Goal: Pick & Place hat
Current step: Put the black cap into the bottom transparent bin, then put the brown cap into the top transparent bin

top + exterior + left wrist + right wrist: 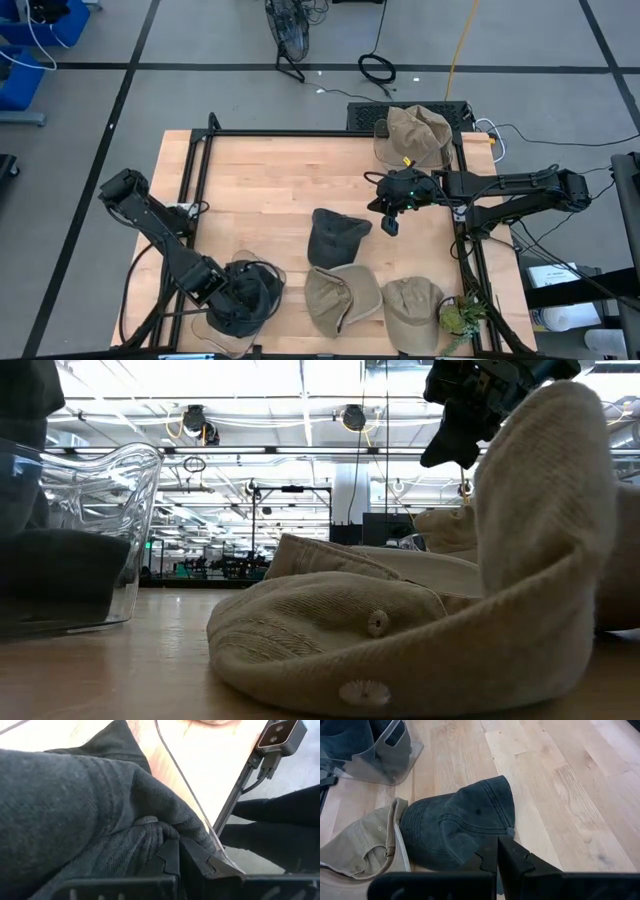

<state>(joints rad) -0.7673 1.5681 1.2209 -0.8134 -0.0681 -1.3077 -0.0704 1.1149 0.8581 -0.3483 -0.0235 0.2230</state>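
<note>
A dark grey hat (245,300) lies in a clear plastic container (212,326) at the table's near left corner, and my left gripper (178,854) is shut on it there. A second dark grey cap (462,825) lies flat on the table's middle (335,237). My right gripper (497,851) is shut and hangs in the air just to the cap's right (390,222), high above the hats in the low view (455,430). Two tan hats (342,298) (412,312) rest on the table near its near edge. My left gripper pinches a bunched fold of the dark hat's cloth (150,832) between its two fingertips. The fingers come from above into the clear container, whose rim (185,785) runs past the cloth. The hat lies in the container below the fingers.
A third tan hat (412,135) sits at the table's far right corner, partly over the frame. A small green plant (462,316) stands at the near right corner. Black frame rails run along the table's left, far and right sides. Bare wood lies left of centre (260,190).
</note>
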